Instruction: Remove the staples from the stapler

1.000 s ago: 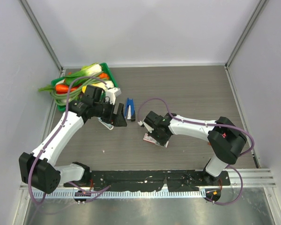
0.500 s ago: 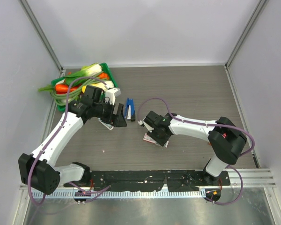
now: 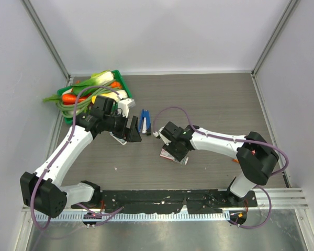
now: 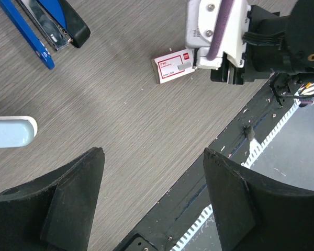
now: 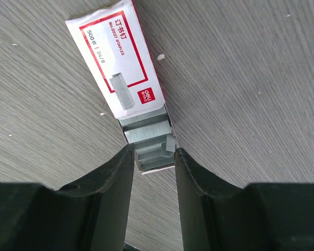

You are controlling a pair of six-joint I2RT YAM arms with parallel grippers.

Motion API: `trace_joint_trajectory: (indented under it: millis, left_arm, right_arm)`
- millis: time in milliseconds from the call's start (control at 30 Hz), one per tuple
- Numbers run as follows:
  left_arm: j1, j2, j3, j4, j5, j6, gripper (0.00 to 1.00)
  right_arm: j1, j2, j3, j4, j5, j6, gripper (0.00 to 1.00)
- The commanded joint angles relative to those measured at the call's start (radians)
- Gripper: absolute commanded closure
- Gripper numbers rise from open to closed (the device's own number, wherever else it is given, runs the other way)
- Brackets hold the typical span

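Note:
The dark-blue stapler point(image 3: 145, 121) lies hinged open on the table, its silvery rail showing; it also shows at the top left of the left wrist view point(image 4: 52, 26). My left gripper point(image 3: 133, 130) is open and empty just left of it point(image 4: 152, 151). My right gripper point(image 3: 172, 148) is lower right of the stapler, over a pink-and-white staple box point(image 5: 118, 65). Its jaws point(image 5: 154, 151) are partly open, one finger against each side of the box's pulled-out tray, which holds grey staple strips point(image 5: 146, 133). The box also shows in the left wrist view point(image 4: 172, 65).
A green tray point(image 3: 126, 83) of vegetables stands at the back left. A pale-blue rounded oblong point(image 4: 8, 132) lies beside the left gripper. A black base rail point(image 3: 162, 198) runs along the near table edge. Grey walls close in left, right and back.
Both arms have barely moved. The right gripper stays over the staple box, shifted very slightly. The stapler has not moved.

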Motion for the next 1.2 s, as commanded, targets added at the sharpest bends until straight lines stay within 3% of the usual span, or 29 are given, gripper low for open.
trace_joint_trajectory:
  millis: [0, 200, 300, 367, 400, 767, 1167]
  left_arm:
    - [-0.004, -0.026, -0.001, 0.022, 0.001, 0.012, 0.2]
    - [-0.005, -0.028, -0.004, 0.022, -0.002, 0.012, 0.2]
    - [-0.005, -0.031, -0.005, 0.022, -0.002, 0.013, 0.2]
    - [-0.005, -0.032, -0.01, 0.022, -0.002, 0.015, 0.2]
    - [-0.005, -0.031, -0.01, 0.023, -0.002, 0.017, 0.2]
    - [-0.007, -0.022, -0.005, 0.022, 0.0, 0.015, 0.2]
    - [-0.008, -0.016, 0.003, 0.019, 0.0, 0.017, 0.2]
  right_arm:
    - [0.003, -0.078, 0.044, 0.024, 0.006, 0.008, 0.58]
    - [-0.014, -0.095, 0.02, 0.027, 0.035, 0.039, 0.6]
    - [-0.04, -0.13, 0.003, 0.048, 0.071, 0.079, 0.66]
    - [-0.066, -0.158, -0.009, 0.065, 0.095, 0.12, 0.81]
    - [-0.077, -0.178, -0.015, 0.07, 0.106, 0.137, 0.99]
    - [-0.124, -0.175, -0.078, 0.067, 0.089, 0.321, 0.99]
    - [-0.124, -0.147, -0.117, 0.122, 0.052, 0.329, 0.99]
